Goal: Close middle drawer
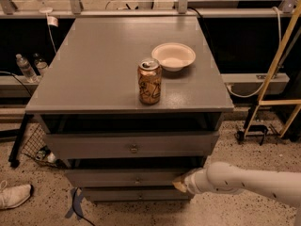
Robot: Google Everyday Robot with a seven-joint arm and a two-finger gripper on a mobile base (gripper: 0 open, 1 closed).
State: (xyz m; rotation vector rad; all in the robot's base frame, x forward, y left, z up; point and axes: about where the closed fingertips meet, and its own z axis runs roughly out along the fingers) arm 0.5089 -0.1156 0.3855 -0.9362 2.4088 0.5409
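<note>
Middle drawer [108, 178]: wide, grey-painted, with a low flat front and one small round metal knob [138, 179] at its centre. Second in the stack, directly under the taller front with the brass knob [134, 149], directly above the plain bottom front [131, 195]. Front level, facing the camera. Appears partly pulled out, with a dark band of shadow showing along its top edge; how far out, hard to tell. Left end reaching a little past the plain front below. Gripper [180, 186] low at the right end of the drawer front, at its lower corner, touching or just beside it; cannot tell which.
</note>
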